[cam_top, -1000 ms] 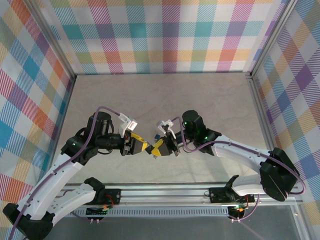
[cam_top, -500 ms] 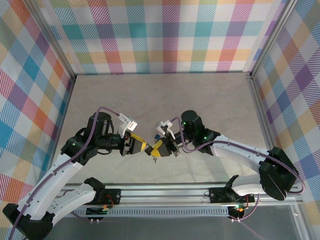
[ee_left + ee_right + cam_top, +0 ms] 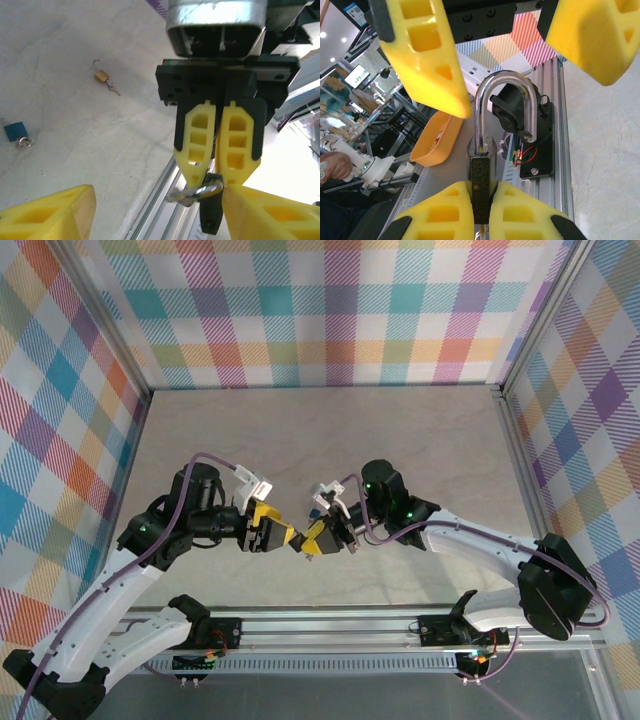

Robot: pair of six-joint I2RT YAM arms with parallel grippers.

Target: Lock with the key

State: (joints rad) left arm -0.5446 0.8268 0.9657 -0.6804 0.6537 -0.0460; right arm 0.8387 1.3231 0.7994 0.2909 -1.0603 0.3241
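Padlock [image 3: 481,172] sideways, held above the near middle of the table [image 3: 400,440]. My right pincer [image 3: 322,536] is clamped on its body. My left pincer [image 3: 289,538] is open, fingers [image 3: 425,60] either side of the shackle. Brass lock [image 3: 101,76] and blue lock [image 3: 15,131] lie on the table.

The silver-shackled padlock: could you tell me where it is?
The padlock sits in the right gripper above the table's front centre, shackle inside the open left gripper.
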